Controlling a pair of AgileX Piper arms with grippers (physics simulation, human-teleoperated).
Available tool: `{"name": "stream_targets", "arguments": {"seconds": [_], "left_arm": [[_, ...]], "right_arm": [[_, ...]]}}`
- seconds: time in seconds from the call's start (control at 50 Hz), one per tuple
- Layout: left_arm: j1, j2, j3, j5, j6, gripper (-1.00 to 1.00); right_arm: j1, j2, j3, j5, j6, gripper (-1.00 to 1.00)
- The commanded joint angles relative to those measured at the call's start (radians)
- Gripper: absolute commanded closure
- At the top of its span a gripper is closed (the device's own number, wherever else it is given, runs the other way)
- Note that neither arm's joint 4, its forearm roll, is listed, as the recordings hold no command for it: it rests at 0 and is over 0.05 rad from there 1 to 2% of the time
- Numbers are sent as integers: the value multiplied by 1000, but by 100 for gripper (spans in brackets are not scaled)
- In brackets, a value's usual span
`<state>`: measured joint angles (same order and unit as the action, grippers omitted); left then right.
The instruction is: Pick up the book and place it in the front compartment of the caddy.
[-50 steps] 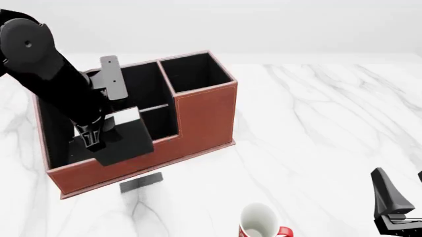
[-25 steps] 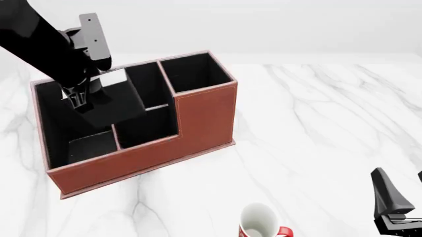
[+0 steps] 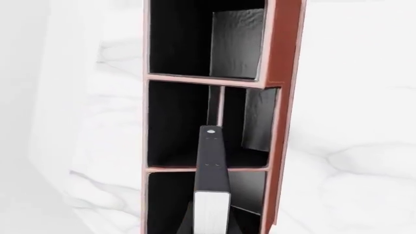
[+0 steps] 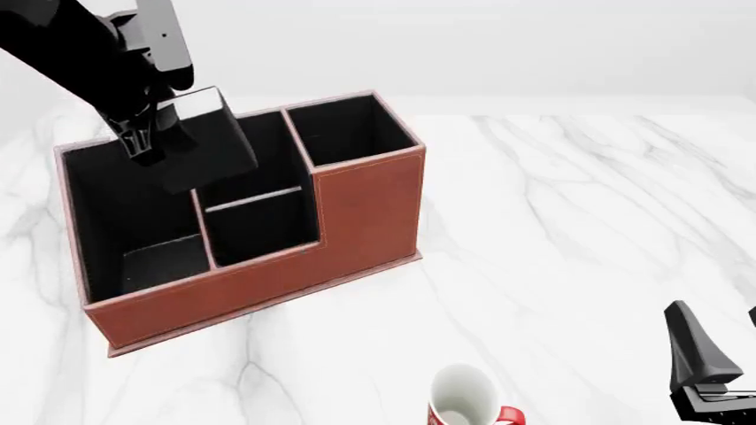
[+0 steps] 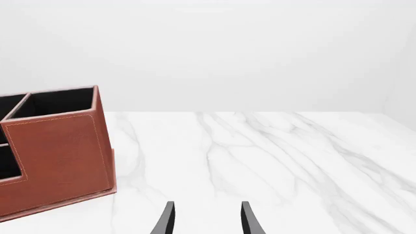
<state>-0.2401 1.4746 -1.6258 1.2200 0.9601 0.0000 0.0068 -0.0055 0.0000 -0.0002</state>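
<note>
The left arm [image 4: 71, 62] is looking big, round and black, like a thick shiny tube. A flat gray block with small dark screw dots [image 4: 163, 44] is sitting on its side. The left pincer [image 4: 142, 142] is showing thin black fingers with light lines. In the left wrist view, the black book's spine is showing a little pale round dot near its end. The right pincer [image 5: 206, 219] is showing two thin, black, pointed fingers [image 4: 697, 354].

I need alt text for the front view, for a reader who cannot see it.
The left tool holds the black book in the air above the reddish-brown caddy on a white marble table. A white-and-red mug stands near the bottom edge, and the right tool waits at the lower right.
</note>
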Motion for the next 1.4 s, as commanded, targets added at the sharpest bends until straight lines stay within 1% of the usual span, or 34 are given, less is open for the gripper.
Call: {"name": "stream_targets", "arguments": {"seconds": [0.02, 0.08, 0.12, 0.14, 0.18, 0.32, 0.56, 0.64, 0.72, 1.0, 1.1, 1.12, 1.14, 1.3, 1.4], "left_arm": [[3, 45, -61, 0, 35, 100], [-2, 67, -81, 0, 33, 100], [7, 68, -79, 0, 43, 100], [18, 79, -97, 0, 52, 100], [18, 84, -100, 0, 52, 100], [9, 134, -146, 0, 36, 100], [-1, 188, -191, 0, 15, 100], [16, 197, -200, 0, 29, 100], [7, 222, -223, 0, 11, 100], [22, 270, -252, 0, 6, 100], [55, 280, -254, 0, 29, 100], [55, 283, -257, 0, 28, 100], [43, 294, -261, 0, 12, 100], [56, 317, -272, 0, 20, 100], [44, 338, -282, 0, -1, 100]], "right_arm": [[0, 0, 0, -1, 0, -100], [0, 0, 0, -1, 0, -100], [0, 0, 0, -1, 0, -100], [0, 0, 0, -1, 0, -100], [0, 0, 0, -1, 0, -100], [0, 0, 0, -1, 0, -100], [0, 0, 0, -1, 0, -100], [0, 0, 0, -1, 0, -100], [0, 0, 0, -1, 0, -100], [0, 0, 1, -1, 0, -100], [0, 0, 0, -1, 0, -100], [0, 0, 1, -1, 0, -100], [0, 0, 0, -1, 0, -100], [0, 0, 0, -1, 0, -100], [0, 0, 0, -1, 0, -100]]}}
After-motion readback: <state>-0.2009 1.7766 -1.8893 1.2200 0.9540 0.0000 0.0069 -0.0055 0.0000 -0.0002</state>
